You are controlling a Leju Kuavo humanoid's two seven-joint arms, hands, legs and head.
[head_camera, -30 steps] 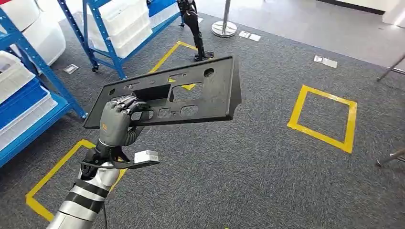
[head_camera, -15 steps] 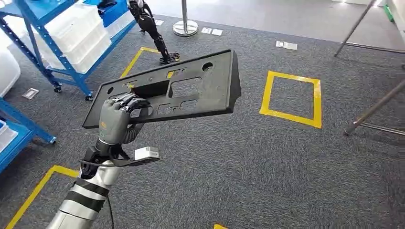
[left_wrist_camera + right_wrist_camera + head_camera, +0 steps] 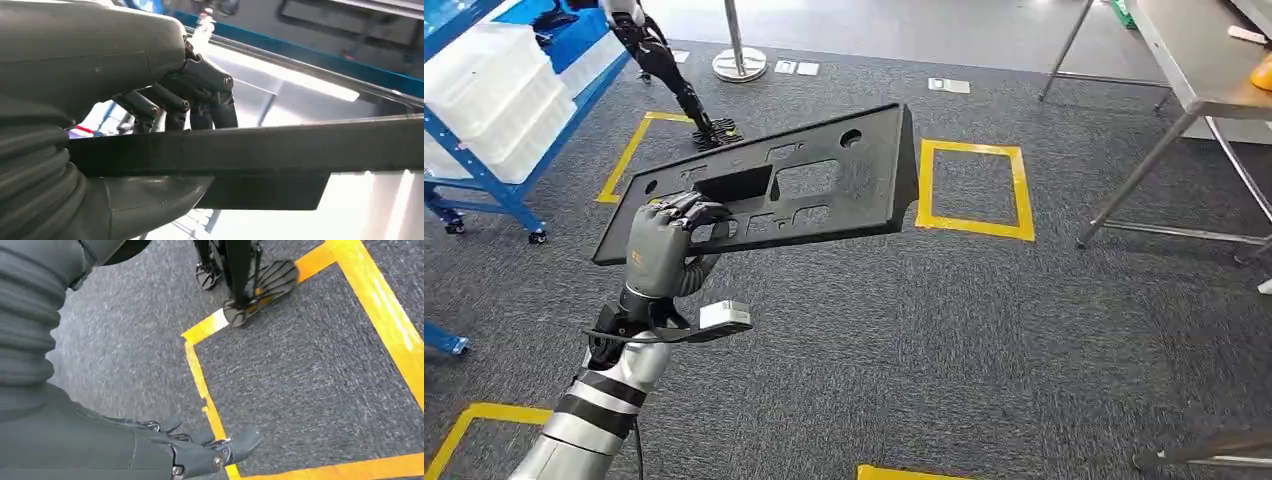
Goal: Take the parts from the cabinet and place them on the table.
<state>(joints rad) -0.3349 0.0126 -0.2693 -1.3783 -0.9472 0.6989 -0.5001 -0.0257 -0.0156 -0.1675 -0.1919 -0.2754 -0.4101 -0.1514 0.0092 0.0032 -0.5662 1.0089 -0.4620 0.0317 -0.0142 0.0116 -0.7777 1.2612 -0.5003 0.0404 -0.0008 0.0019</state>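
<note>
My left hand [image 3: 662, 245] grips the black panel [image 3: 824, 185] by its near-left edge, fingers [image 3: 210, 95] curled over the top, holding it up over the grey carpet [image 3: 944, 320]. Right of the panel stands the metal table [image 3: 1194, 70]. My right hand [image 3: 200, 452] hangs empty, fingers loosely apart.

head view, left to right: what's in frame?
Blue rack with white bins → left hand gripping the black panel → yellow floor square → metal table.
</note>
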